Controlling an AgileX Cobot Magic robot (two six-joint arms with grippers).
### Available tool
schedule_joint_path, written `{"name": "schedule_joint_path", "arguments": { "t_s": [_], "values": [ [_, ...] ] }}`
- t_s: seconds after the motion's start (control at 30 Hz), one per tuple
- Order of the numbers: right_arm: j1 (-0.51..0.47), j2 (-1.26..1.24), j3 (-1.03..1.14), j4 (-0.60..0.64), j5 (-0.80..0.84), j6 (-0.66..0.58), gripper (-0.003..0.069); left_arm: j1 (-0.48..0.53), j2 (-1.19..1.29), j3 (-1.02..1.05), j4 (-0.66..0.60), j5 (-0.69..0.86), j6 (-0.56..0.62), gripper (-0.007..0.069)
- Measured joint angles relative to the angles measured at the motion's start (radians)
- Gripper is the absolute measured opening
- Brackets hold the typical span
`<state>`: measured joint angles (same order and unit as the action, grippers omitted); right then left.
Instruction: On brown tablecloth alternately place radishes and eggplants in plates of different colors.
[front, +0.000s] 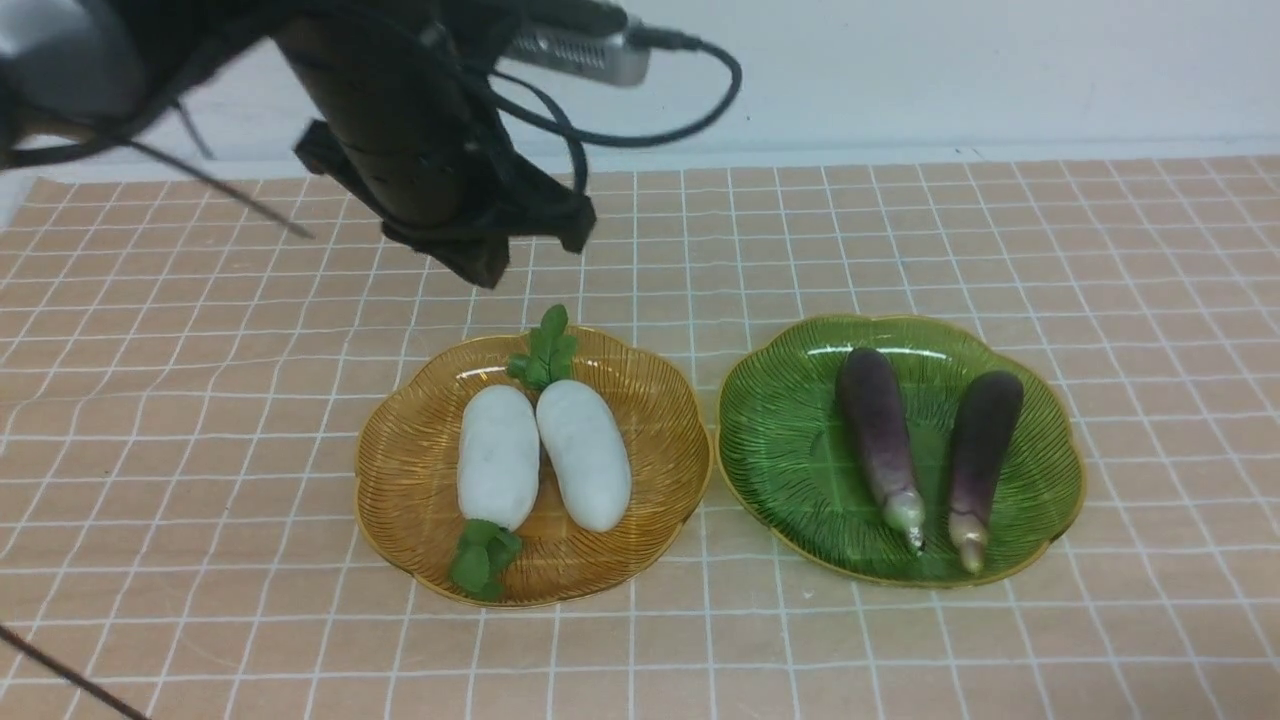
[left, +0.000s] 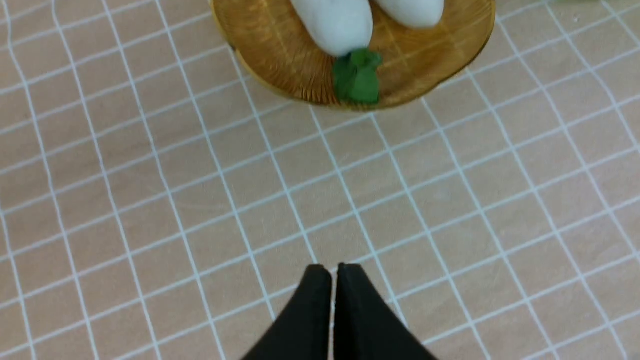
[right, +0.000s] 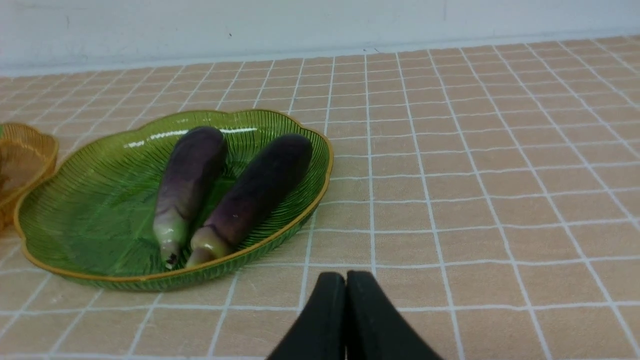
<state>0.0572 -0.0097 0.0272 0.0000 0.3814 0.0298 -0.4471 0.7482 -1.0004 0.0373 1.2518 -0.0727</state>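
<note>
You've got both plates side by side on the brown tablecloth (front: 200, 400), rims nearly touching. Amber plate (front: 420, 470) sits on the robot's left, green plate (front: 790, 450) on the right.

Amber plate holds both radishes, lying next to each other & touching along their sides. Left radish (front: 497, 457) has its leaves toward the robot, hanging over the near rim area; right radish (front: 584, 453) has leaves pointing away.

Green plate holds both eggplants, apart at the far ends, closer at the stem tips, which point toward the robot. Left eggplant (front: 878, 428) is lighter purple, right eggplant (front: 980, 445) darker.

Left gripper (left: 334, 272): jaws pressed together, holding nothing, over bare cloth near the amber plate.

Right gripper (right: 345, 280): jaws likewise closed tight w/ nothing between them, low over cloth beside the green plate. You won't see it in the front view.
</note>
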Motion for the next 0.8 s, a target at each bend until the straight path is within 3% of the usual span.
{"name": "schedule_joint_path", "arguments": {
  "t_s": [0.33,0.53,0.8],
  "values": [
    [0.000,0.000,0.000,0.000,0.000,-0.047,-0.0006,0.000,-0.164,0.127,0.021,-0.089,-0.015,-0.0003],
    [0.041,0.000,0.000,0.000,0.000,-0.047,-0.0006,0.000,-0.165,0.108,0.095,-0.023,-0.030,-0.0003],
    [0.047,0.000,0.000,0.000,0.001,-0.047,-0.0006,0.000,-0.352,0.179,0.024,-0.014,-0.057,-0.0003]
  ]
}}
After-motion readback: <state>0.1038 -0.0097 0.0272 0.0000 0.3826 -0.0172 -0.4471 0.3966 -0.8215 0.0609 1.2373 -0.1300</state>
